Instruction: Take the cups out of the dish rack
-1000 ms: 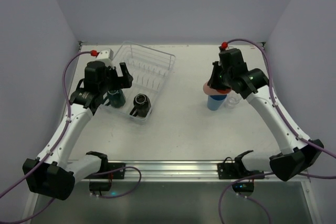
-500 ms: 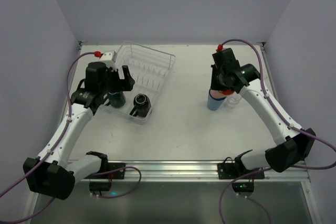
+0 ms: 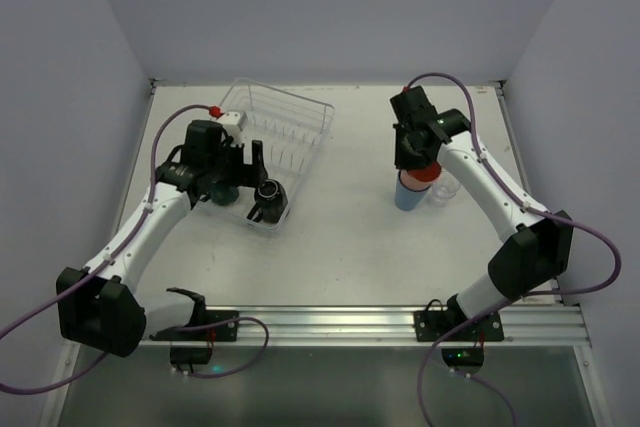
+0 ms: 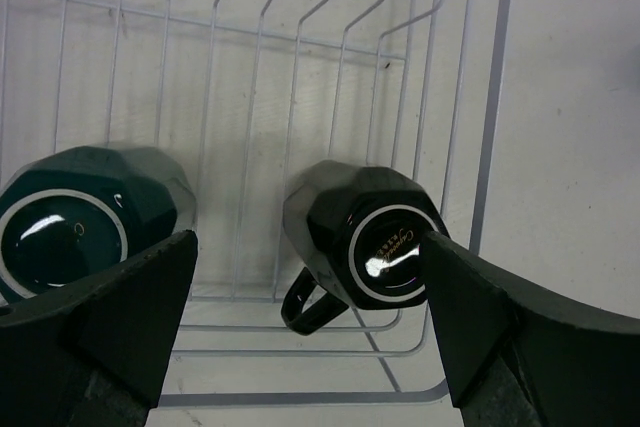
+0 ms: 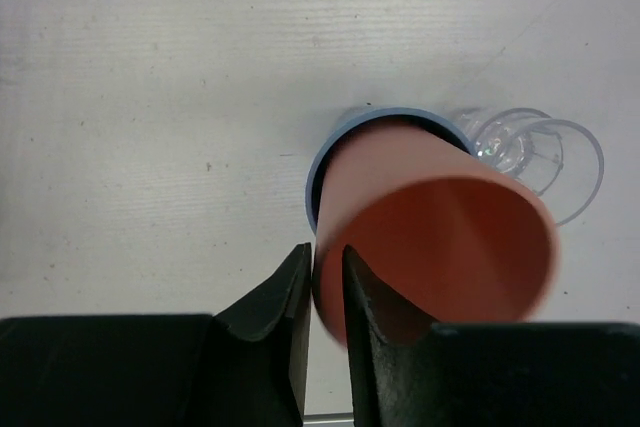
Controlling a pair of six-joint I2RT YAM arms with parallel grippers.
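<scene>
The wire dish rack [image 3: 290,112] holds an upside-down black mug with handle [image 3: 268,197] and a dark teal mug [image 3: 222,190]. In the left wrist view the black mug [image 4: 370,237] and teal mug [image 4: 80,222] sit between the wide-open fingers. My left gripper [image 3: 238,172] is open just above them. My right gripper [image 3: 418,152] is just opening around the rim of the salmon-pink tumbler [image 5: 440,237], which sits tilted inside the light-blue tumbler [image 5: 325,162]. Clear glasses [image 5: 545,152] stand beside them.
The stacked tumblers [image 3: 413,187] and the clear glasses [image 3: 445,189] stand on the white table right of centre. The rack lies at the back left, close to the left wall. A metal rail [image 3: 330,322] runs along the near edge.
My left gripper has moved right, over the black mug. My right arm has swung further back while the pink tumbler went down into the blue one.
</scene>
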